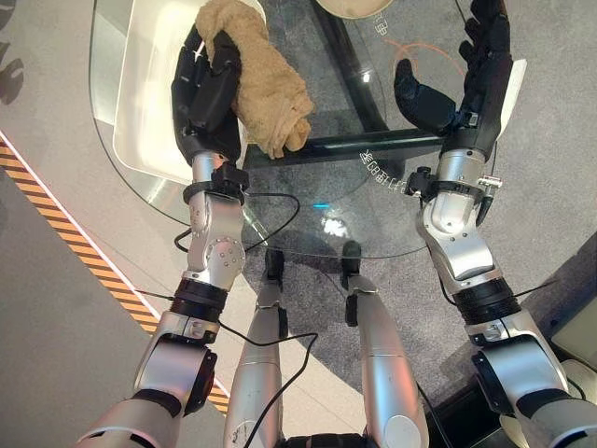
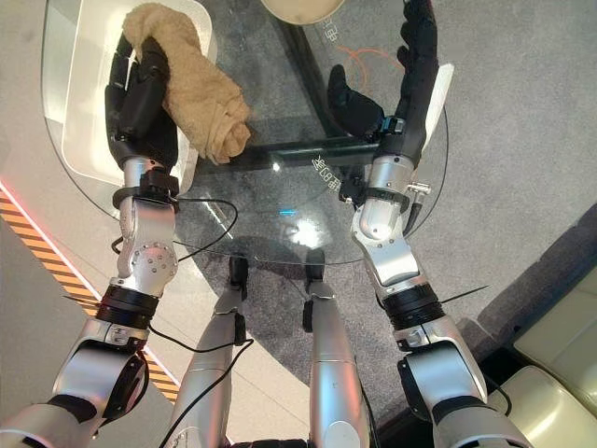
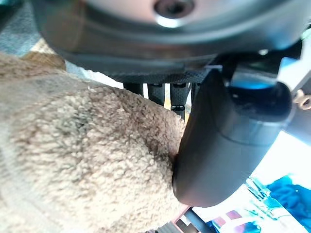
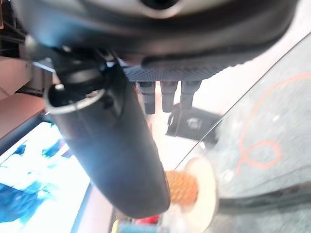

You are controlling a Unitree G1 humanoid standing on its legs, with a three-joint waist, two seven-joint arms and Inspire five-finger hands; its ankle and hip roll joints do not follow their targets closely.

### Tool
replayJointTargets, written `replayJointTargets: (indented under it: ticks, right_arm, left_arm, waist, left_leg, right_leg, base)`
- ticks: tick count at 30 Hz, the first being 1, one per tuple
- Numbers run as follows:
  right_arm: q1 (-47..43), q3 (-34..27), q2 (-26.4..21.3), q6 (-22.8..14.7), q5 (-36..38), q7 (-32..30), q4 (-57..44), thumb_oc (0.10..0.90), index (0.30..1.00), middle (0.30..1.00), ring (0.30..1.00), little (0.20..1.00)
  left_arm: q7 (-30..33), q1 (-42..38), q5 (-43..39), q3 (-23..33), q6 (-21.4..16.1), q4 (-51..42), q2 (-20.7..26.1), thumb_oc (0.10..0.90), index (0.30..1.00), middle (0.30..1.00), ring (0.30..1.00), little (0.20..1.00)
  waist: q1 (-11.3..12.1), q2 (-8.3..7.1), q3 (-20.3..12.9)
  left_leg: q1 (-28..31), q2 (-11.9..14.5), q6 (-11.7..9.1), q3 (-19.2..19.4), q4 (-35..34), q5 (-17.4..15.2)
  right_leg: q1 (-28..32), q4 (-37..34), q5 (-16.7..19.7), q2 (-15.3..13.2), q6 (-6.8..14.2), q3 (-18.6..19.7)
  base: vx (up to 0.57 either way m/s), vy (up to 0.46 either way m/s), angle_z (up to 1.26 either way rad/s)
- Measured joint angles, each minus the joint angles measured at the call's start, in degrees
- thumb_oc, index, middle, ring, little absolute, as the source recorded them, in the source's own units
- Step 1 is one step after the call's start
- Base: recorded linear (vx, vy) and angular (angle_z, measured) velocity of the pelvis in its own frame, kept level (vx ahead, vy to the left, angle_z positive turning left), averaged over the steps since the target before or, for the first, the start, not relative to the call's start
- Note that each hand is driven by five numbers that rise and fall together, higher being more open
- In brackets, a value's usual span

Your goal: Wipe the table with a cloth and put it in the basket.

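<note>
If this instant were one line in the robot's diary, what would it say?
left hand: gripping tan cloth | cloth: partly over white basket on glass table | right hand: open, idle above table

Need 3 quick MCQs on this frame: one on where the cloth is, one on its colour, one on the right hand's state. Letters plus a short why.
1. Where is the cloth?
A. in the left robot hand, hanging beside the white basket
B. flat in the middle of the glass table
C. under the right robot hand

2. What colour is the cloth?
A. blue
B. tan
C. white

3. What state is the right robot hand in?
A. shut on the cloth
B. curled into an empty fist
C. open, fingers straight, holding nothing

Answers:
1 A: the left hand's fingers and thumb curl round the cloth's upper part at the basket's edge, and its lower end droops over the glass.
2 B: it shows tan and fleecy in the eye views and the left wrist view.
3 C: the fingers are extended over the table's far right side, thumb spread, nothing in it.
</note>
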Motion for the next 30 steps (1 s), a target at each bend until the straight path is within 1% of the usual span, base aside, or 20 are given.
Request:
replayJointTargets:
  ticks: [2, 5, 9, 11, 16, 20, 22, 24, 28, 30]
  right_arm:
    - [-0.01, -0.46, -0.17, 0.00, 0.37, -1.52, 2.38, 0.800, 0.900, 0.900, 0.900, 0.900]
    - [0.02, -1.01, -0.54, 0.03, 2.59, -3.71, 6.55, 0.800, 0.900, 0.900, 0.900, 0.900]
    - [0.00, -1.33, -1.62, -0.05, 5.69, -6.07, 13.32, 0.800, 0.900, 0.900, 0.900, 0.900]
    - [-0.04, -1.41, -1.77, -0.17, 7.48, -7.19, 16.40, 0.800, 0.900, 0.900, 0.900, 0.900]
    - [-0.17, -1.48, -1.84, -2.90, 11.86, -9.01, 24.91, 0.800, 0.900, 0.900, 0.900, 0.900]
    - [-0.58, -1.70, -2.15, -5.42, 14.08, -9.58, 31.31, 0.800, 0.900, 0.900, 0.900, 0.900]
    - [-0.62, -1.86, -2.54, -5.64, 15.59, -9.69, 33.52, 0.800, 0.900, 0.900, 0.900, 0.900]
    - [-0.74, -2.15, -3.36, -6.52, 16.23, -9.65, 37.22, 0.800, 0.900, 0.900, 0.900, 0.900]
    - [-1.08, -2.82, -4.13, -8.08, 17.93, -9.28, 41.91, 0.800, 0.900, 0.900, 0.900, 0.900]
    - [-1.88, -3.84, -4.16, -9.04, 20.08, -8.11, 46.15, 0.800, 0.900, 0.900, 0.900, 0.900]
  left_arm:
    - [0.16, -0.10, 0.20, 0.00, -0.85, 0.79, 1.15, 0.100, 0.300, 0.300, 0.300, 0.200]
    - [1.95, -0.89, 1.52, 0.01, -2.06, 3.04, 2.45, 0.100, 0.300, 0.300, 0.300, 0.200]
    - [4.09, -2.39, 3.04, 0.03, -2.53, 6.73, 4.17, 0.100, 0.300, 0.300, 0.300, 0.200]
    - [5.02, -2.47, 3.86, 0.02, -3.56, 7.58, 5.16, 0.100, 0.300, 0.300, 0.300, 0.200]
    - [7.74, -4.31, 4.75, -0.02, -5.05, 9.47, 6.64, 0.100, 0.300, 0.300, 0.300, 0.200]
    - [10.24, -7.94, 4.74, -0.58, -5.76, 13.34, 8.55, 0.100, 0.300, 0.300, 0.300, 0.200]
    - [11.49, -8.88, 4.74, -0.64, -5.79, 13.87, 9.49, 0.100, 0.300, 0.300, 0.300, 0.200]
    - [12.46, -10.10, 4.75, -2.33, -5.79, 15.15, 11.29, 0.100, 0.300, 0.300, 0.300, 0.200]
    - [13.14, -12.20, 5.52, -2.95, -5.81, 19.24, 12.90, 0.100, 0.300, 0.300, 0.300, 0.200]
    - [14.77, -13.55, 6.71, -4.95, -5.78, 22.02, 14.12, 0.100, 0.300, 0.300, 0.300, 0.200]
  waist:
    - [-0.04, 0.00, 0.00]
    - [0.02, 0.00, 0.00]
    - [0.16, 0.00, 0.00]
    - [0.12, 0.00, 0.00]
    - [0.23, 0.00, 0.00]
    - [0.12, 0.01, 0.00]
    - [0.07, 0.01, 0.00]
    - [0.15, 0.01, 0.00]
    - [0.04, 0.01, 0.00]
    - [0.05, 0.01, 0.00]
  left_leg:
    - [0.01, 0.01, 0.00, 0.05, -0.19, 0.00]
    - [-0.02, 0.02, 0.00, 0.17, -0.34, 0.00]
    - [0.00, 0.03, 0.05, 0.50, -0.40, -0.04]
    - [0.00, 0.02, 0.09, 0.75, -0.41, -0.07]
    - [0.06, 0.04, 0.11, 1.08, -0.39, -0.08]
    - [-0.03, 0.10, 0.11, 1.11, -0.33, -0.07]
    - [-0.08, 0.15, 0.10, 1.12, -0.34, -0.07]
    - [-0.09, 0.24, 0.05, 1.13, -0.36, -0.11]
    - [-0.10, 0.26, 0.04, 1.14, -0.36, -0.12]
    - [-0.11, 0.29, 0.04, 1.14, -0.35, -0.12]
  right_leg:
    - [-0.08, -0.10, 0.01, 0.01, 0.00, 0.04]
    - [-0.17, -0.26, 0.05, 0.01, -0.01, 0.11]
    - [-0.23, -0.38, 0.08, 0.01, 0.03, 0.34]
    - [-0.31, -0.39, 0.09, 0.02, 0.05, 0.59]
    - [-0.45, -0.39, 0.23, 0.08, 0.12, 0.98]
    - [-0.56, -0.40, 0.34, 0.15, 0.10, 1.02]
    - [-0.61, -0.44, 0.36, 0.21, 0.08, 1.02]
    - [-0.62, -0.49, 0.35, 0.30, 0.08, 1.02]
    - [-0.63, -0.52, 0.36, 0.31, 0.07, 1.01]
    - [-0.63, -0.53, 0.37, 0.33, 0.06, 1.01]
  base:
    - [0.00, 0.000, 0.00]
    - [0.00, 0.000, 0.00]
    - [0.00, 0.000, 0.00]
    - [-0.02, 0.007, -0.04]
    - [0.00, -0.005, -0.03]
    - [0.00, 0.000, 0.00]
    - [0.00, 0.000, 0.00]
    - [0.00, 0.000, 0.00]
    - [0.00, 0.000, 0.00]
    - [0.00, 0.000, 0.00]
